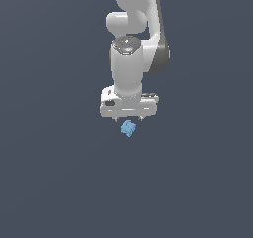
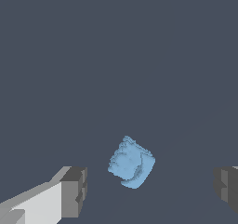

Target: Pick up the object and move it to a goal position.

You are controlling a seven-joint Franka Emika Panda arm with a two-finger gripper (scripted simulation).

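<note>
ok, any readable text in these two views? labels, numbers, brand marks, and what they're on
None. No legible word, number or logo in either view.
Light-blue block: bumpy, notched faces, no markings.
Gripper: plain white body and grey fingers, no label visible.
Arm: a small dark round patch with a reddish fleck on top, too small to read as any sign.

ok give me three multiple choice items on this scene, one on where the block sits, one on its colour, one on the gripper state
1. Where is the block relative to the gripper?
A. just below the fingertips
B. far off at the exterior view's left
C. on top of the arm

2. What colour is the block?
A. red
B. light blue
C. green

3. How is the gripper?
A. shut on the block
B. shut on nothing
C. open, fingers apart

Answers: 1 A, the exterior view shows it right under the fingers. 2 B, both views show it. 3 C, the wrist view shows the fingers clear of the block.
</note>
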